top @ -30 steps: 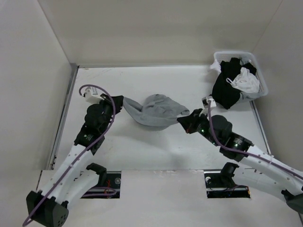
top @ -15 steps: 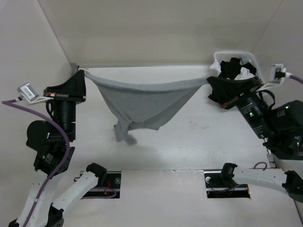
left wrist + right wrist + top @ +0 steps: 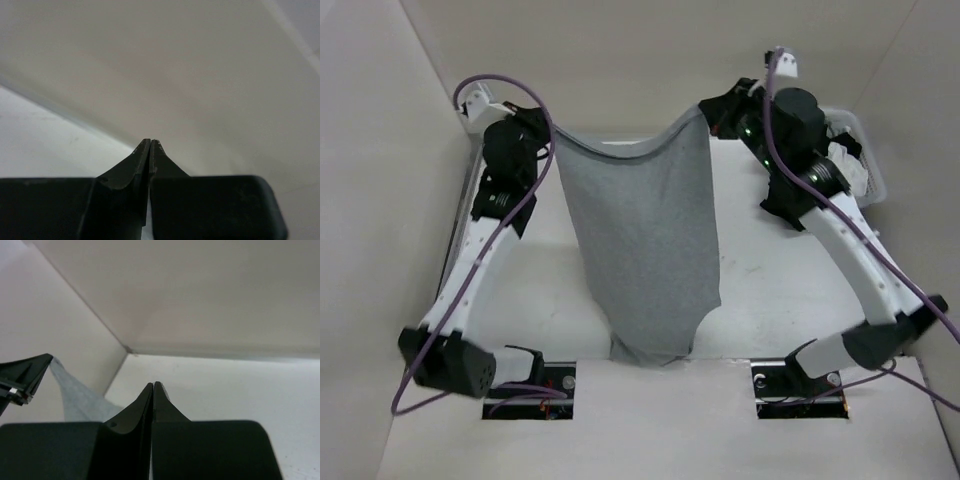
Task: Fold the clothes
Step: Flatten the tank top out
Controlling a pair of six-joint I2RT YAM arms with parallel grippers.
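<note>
The left gripper and the right gripper were both raised high over the far part of the table, each with its jaws pressed together on an upper corner of the grey tank top. The garment hung between them as a flat sheet. Its top edge sagged in a shallow curve from one gripper across to the other, and its body dropped away below them towards the arm bases. It narrowed as it went, and its lowest end lay bunched at the near edge of the table, well below both grippers.

In the left wrist view the fingers met tip to tip with no gap, and no cloth showed at the tips; only pale wall and table lay beyond them. In the right wrist view the fingers were likewise closed tight. To their left the tank top stretched off to the tip of the left gripper, which pinched its corner.

Behind and to the right of the right gripper stood a white basket with a white garment in it. A purple cable looped above the left wrist.

No writing on the cloth or the arms could be read.
</note>
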